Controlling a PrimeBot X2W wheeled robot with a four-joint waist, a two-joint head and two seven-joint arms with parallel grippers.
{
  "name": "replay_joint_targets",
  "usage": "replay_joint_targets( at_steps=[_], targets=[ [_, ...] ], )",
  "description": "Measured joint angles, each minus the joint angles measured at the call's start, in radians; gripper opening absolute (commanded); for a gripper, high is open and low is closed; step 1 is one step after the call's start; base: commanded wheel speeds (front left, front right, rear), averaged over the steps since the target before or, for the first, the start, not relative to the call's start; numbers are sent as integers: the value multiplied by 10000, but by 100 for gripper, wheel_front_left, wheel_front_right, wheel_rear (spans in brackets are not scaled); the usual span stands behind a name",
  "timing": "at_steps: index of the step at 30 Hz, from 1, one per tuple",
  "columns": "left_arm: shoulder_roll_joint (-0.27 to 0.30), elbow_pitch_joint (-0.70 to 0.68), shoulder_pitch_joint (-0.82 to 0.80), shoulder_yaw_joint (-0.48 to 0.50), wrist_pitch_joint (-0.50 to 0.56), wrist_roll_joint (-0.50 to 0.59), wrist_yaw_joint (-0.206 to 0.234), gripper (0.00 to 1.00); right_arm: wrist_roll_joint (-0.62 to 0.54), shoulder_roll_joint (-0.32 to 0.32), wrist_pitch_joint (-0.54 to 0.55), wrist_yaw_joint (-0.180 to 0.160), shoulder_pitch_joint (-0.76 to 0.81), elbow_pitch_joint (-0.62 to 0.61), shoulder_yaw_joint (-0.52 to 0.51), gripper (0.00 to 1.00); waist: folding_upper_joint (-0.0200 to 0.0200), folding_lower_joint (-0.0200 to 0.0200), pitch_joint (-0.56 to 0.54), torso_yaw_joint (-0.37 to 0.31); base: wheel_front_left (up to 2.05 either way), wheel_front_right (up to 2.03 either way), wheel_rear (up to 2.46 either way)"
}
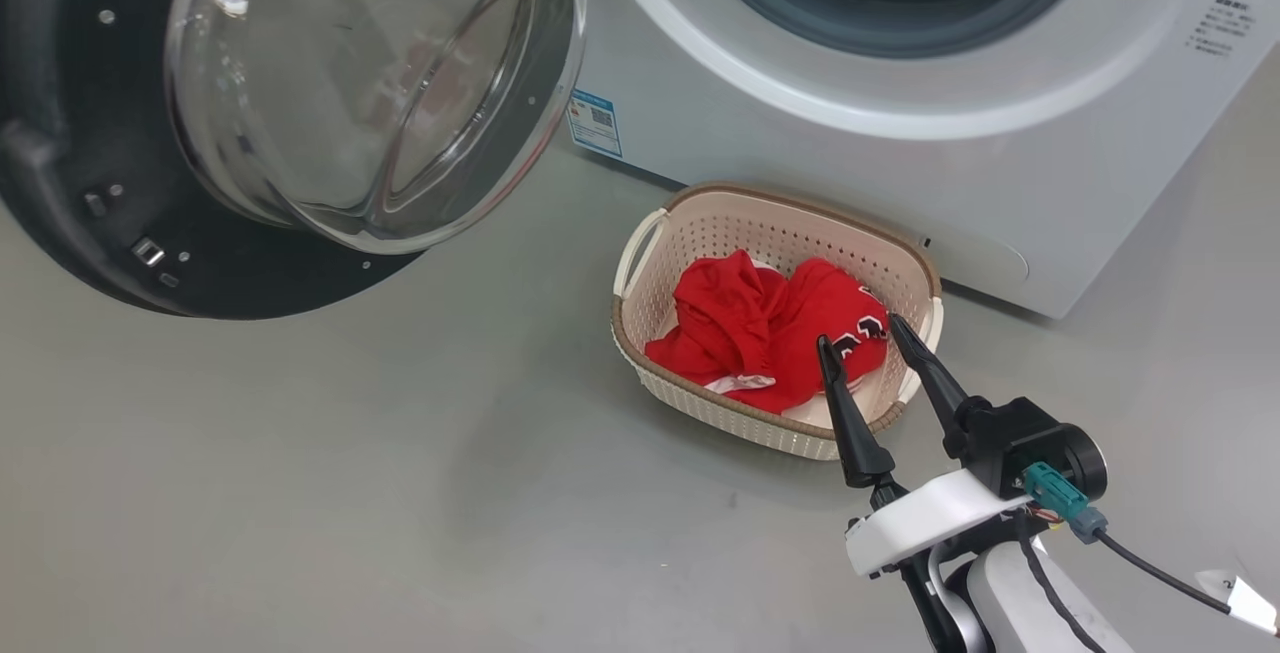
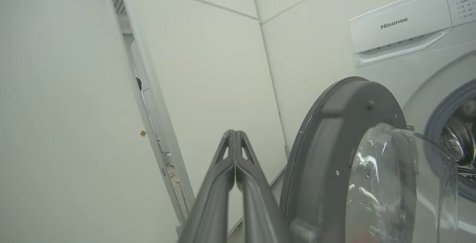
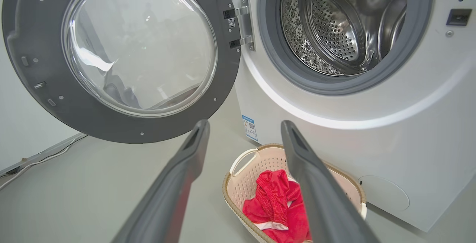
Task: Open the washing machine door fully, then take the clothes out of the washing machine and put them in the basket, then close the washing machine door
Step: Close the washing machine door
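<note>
The washing machine [image 1: 900, 133] [image 3: 372, 131] stands with its door [image 1: 250, 113] [image 3: 119, 53] [image 2: 334, 153] swung wide to the left. In the right wrist view its steel drum [image 3: 334, 23] holds no clothes that I can see. Red clothes [image 1: 770, 328] [image 3: 277, 205] lie bunched in the cream basket [image 1: 650, 233] [image 3: 238, 183] on the floor before the machine. My right gripper [image 1: 862, 331] [image 3: 245, 124] hangs open with nothing between its fingers, its tips above the basket's near right corner. My left gripper [image 2: 235, 133] is shut on nothing, left of the door's outer edge, pointing at the wall.
Grey floor [image 1: 350, 483] stretches to the left and in front of the basket. White wall panels [image 2: 204, 68] stand behind and left of the door. A cable [image 3: 37, 159] runs along the wall base. A blue label [image 1: 595, 123] sits low on the machine front.
</note>
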Motion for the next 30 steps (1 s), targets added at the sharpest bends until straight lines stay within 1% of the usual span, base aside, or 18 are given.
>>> replay_joint_targets(
  at_steps=[4,10,13,14,18,21,25,27,30],
  targets=[
    [105,826,-723,742,635,-1338,-4,0,-128,-27,2,2,-128,6,75,100,0,0,208,-197,0,0,0],
    [-10,2483,-1929,2011,1896,-3699,25,0,-159,-86,17,4,-363,29,92,100,0,0,471,-555,0,0,0],
    [-144,3359,-2476,2598,2531,-4606,322,0,-171,-96,17,12,-427,54,100,100,0,0,570,-748,0,0,0],
    [-144,3359,-2476,2598,2531,-4606,322,0,-171,-96,17,12,-427,54,100,100,0,0,570,-748,0,0,0],
    [-198,4449,-3290,3505,3352,-5885,846,0,-171,-98,17,17,-460,119,98,100,0,0,665,-1000,0,0,0],
    [-180,5064,-3906,4161,3781,-6533,1386,0,-171,-98,15,19,-525,155,96,100,0,0,713,-1164,0,0,0],
    [-38,5795,-4392,4717,4222,-6836,2119,0,-171,-96,15,19,-570,167,92,100,0,0,765,-1323,0,0,0],
    [84,6126,-4553,4924,4416,-7047,2305,0,-171,-96,15,21,-571,186,90,100,0,0,782,-1380,0,0,0],
    [178,6514,-4826,4993,4684,-7076,2303,0,-171,-100,15,19,-571,205,59,100,0,0,799,-1428,0,0,0]
  ],
)
